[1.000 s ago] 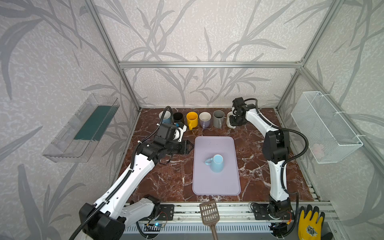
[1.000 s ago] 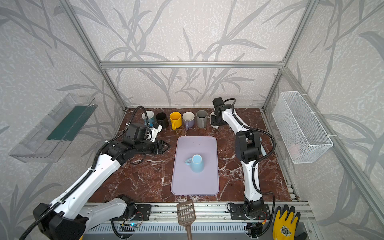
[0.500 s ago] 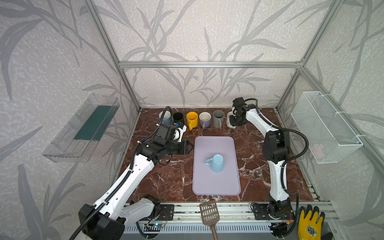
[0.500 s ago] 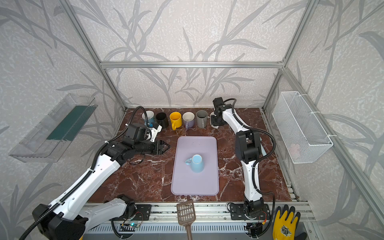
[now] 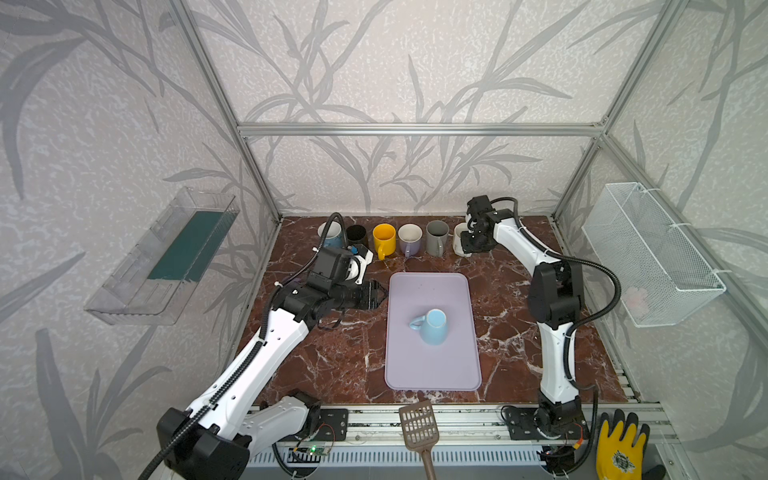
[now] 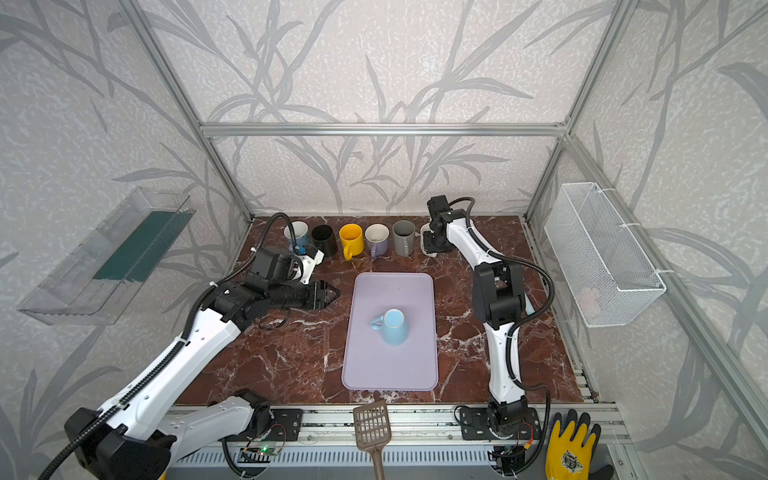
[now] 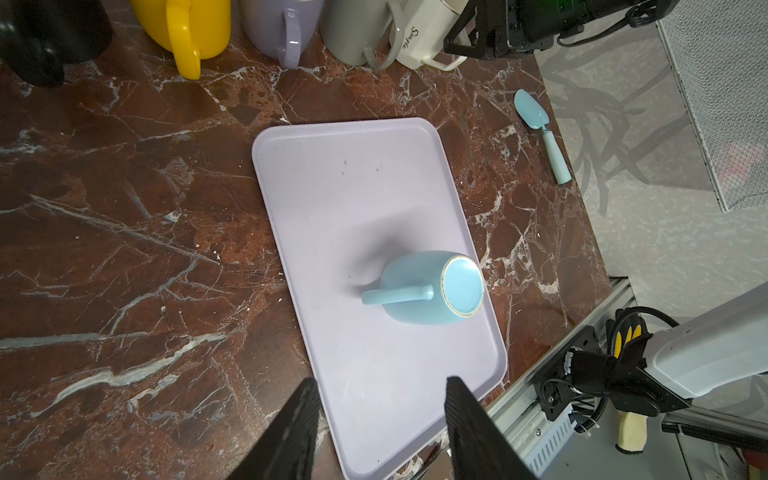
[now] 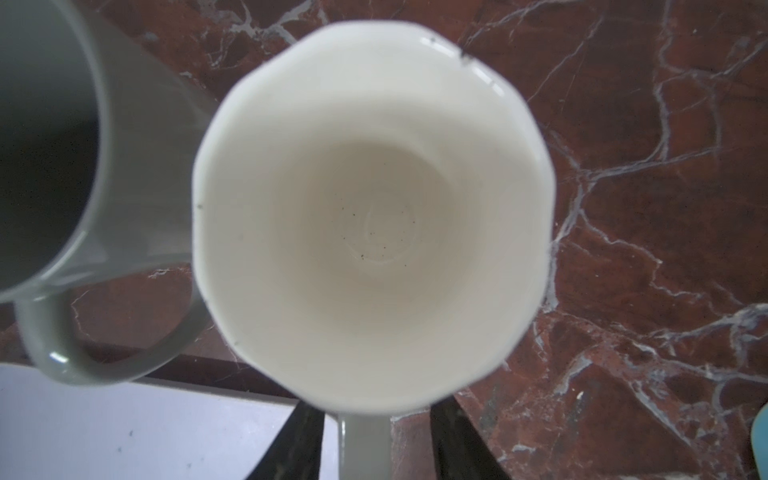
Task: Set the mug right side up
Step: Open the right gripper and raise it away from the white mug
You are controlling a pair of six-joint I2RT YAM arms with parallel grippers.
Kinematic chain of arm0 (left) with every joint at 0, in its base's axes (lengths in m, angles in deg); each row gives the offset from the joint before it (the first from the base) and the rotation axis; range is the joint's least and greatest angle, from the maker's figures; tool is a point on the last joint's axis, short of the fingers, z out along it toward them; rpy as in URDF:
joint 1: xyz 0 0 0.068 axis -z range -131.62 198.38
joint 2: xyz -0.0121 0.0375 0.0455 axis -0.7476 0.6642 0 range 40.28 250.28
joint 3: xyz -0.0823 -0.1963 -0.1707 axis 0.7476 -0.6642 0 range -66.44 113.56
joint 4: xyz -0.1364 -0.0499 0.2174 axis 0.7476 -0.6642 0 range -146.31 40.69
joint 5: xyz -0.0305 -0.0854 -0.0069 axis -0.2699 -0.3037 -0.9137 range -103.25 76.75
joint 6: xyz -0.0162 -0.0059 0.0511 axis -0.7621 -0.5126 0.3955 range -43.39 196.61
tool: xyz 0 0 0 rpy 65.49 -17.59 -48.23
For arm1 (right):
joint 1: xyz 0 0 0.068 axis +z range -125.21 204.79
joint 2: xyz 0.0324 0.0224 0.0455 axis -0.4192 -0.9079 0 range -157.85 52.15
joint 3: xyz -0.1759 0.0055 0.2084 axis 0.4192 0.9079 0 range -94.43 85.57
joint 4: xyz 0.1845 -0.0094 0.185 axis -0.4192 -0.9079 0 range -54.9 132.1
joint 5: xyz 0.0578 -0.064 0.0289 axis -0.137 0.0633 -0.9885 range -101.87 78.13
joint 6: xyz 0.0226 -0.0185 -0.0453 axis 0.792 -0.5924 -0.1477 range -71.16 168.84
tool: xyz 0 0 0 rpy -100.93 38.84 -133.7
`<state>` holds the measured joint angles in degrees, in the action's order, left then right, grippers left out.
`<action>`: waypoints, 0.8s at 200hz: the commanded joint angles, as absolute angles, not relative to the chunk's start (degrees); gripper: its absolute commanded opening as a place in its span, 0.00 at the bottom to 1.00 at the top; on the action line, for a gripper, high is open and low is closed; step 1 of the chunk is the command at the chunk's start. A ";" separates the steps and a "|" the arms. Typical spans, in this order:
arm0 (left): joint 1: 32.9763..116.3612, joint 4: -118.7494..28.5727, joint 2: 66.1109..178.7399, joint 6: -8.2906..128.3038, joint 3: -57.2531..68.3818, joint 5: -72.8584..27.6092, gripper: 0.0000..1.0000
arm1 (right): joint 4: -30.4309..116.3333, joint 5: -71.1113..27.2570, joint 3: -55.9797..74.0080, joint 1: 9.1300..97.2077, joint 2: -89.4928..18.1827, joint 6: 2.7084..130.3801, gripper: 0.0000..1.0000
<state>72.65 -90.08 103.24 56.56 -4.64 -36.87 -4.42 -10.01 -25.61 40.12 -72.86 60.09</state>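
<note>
Item: mug (image 5: 432, 328), pale blue, glazed. Loc: mid tray (image 5: 432, 374), mouth down, base up, handle toward tray's left long edge. Handling (est.): rigid ceramic, moderate wt, slick glaze, chips if dropped; best hold prob. across handle or around body, pads square, firm. L gripper (image 5: 380, 294): jaws apart, empty, just off tray's left edge, aimed at mug. R gripper (image 8: 374, 409): beyond tray's far right corner, jaws apart either side of white mug (image 8: 374, 208) handle, not pinching it.

Smooth glazed blue mug (image 5: 432, 328), matt lilac plastic tray (image 5: 432, 374), polished marble-look tabletop (image 5: 340, 357), metal wire-mesh basket (image 5: 648, 249).
</note>
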 commanded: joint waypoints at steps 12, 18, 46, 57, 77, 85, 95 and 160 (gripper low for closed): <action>72.79 -90.53 103.04 58.07 -3.70 -38.01 0.51 | -3.90 -8.12 -23.14 39.90 -65.83 58.54 0.45; 72.80 -90.31 103.04 58.06 -3.75 -38.17 0.51 | -3.77 -8.10 -22.51 39.90 -64.99 58.36 0.45; 72.87 -90.24 103.21 58.33 -3.77 -38.52 0.51 | -2.11 -10.49 -18.91 39.64 -60.95 57.92 0.45; 72.97 -90.21 103.53 58.42 -3.85 -38.70 0.51 | -0.62 -12.62 -16.83 39.51 -59.17 57.89 0.45; 73.18 -89.98 104.18 58.60 -4.10 -38.79 0.51 | 1.69 -15.63 -12.84 39.29 -55.59 57.82 0.45; 73.39 -89.48 104.40 58.66 -4.27 -38.98 0.50 | 2.50 -16.34 -11.29 39.36 -53.99 57.55 0.45; 73.82 -88.99 104.44 59.36 -4.47 -39.48 0.49 | 3.98 -17.04 -8.78 39.31 -51.77 57.64 0.45; 77.00 -88.95 106.20 61.30 -4.71 -35.76 0.49 | 11.50 -20.92 8.38 39.38 -35.76 57.94 0.44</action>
